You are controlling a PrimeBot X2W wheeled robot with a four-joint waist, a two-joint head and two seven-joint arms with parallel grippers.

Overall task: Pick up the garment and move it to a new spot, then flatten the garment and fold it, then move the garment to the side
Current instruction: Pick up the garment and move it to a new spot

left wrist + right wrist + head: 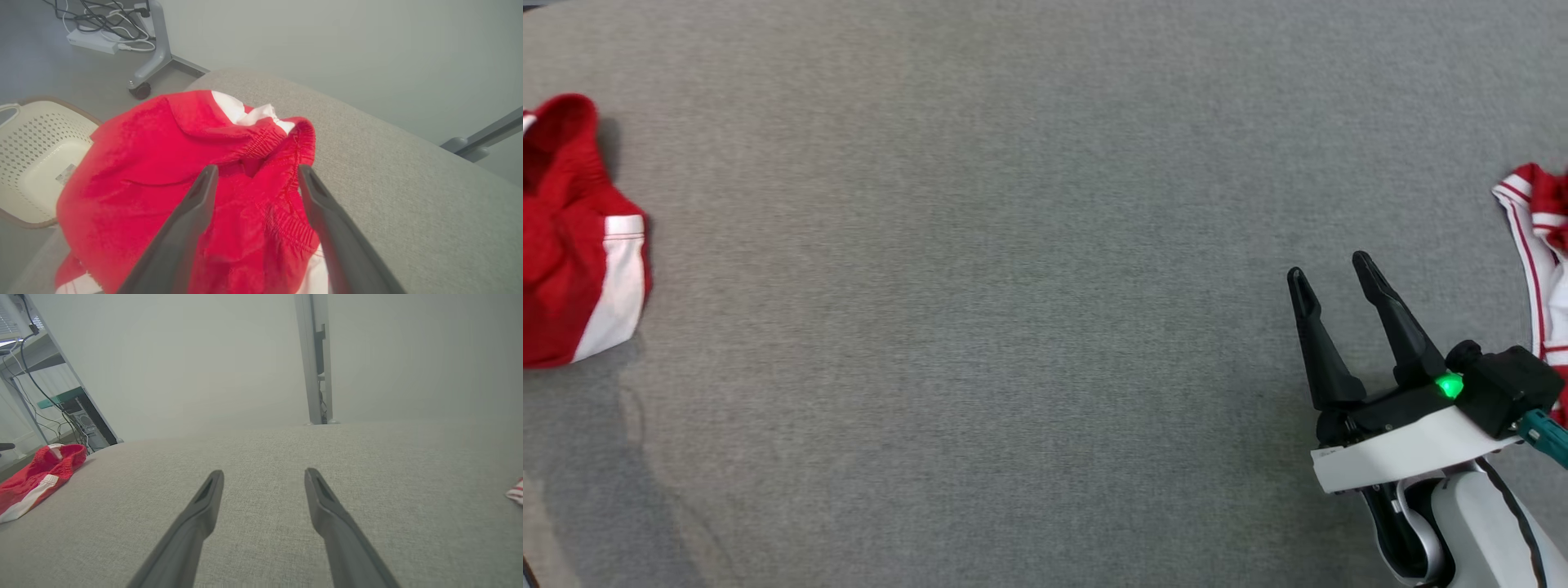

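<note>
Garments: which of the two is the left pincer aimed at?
The red shorts with the white side panel, at the table's left; the striped garment lies far right.

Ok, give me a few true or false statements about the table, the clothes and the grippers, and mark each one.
1. The right gripper is open and empty. True.
2. The red shorts lie in the middle of the table. False: they lie at its left side.
3. The left gripper is shut on the shorts. False: it is open, with its fingers pointing at them.
4. A striped garment lies at the table's right side. True.
</note>
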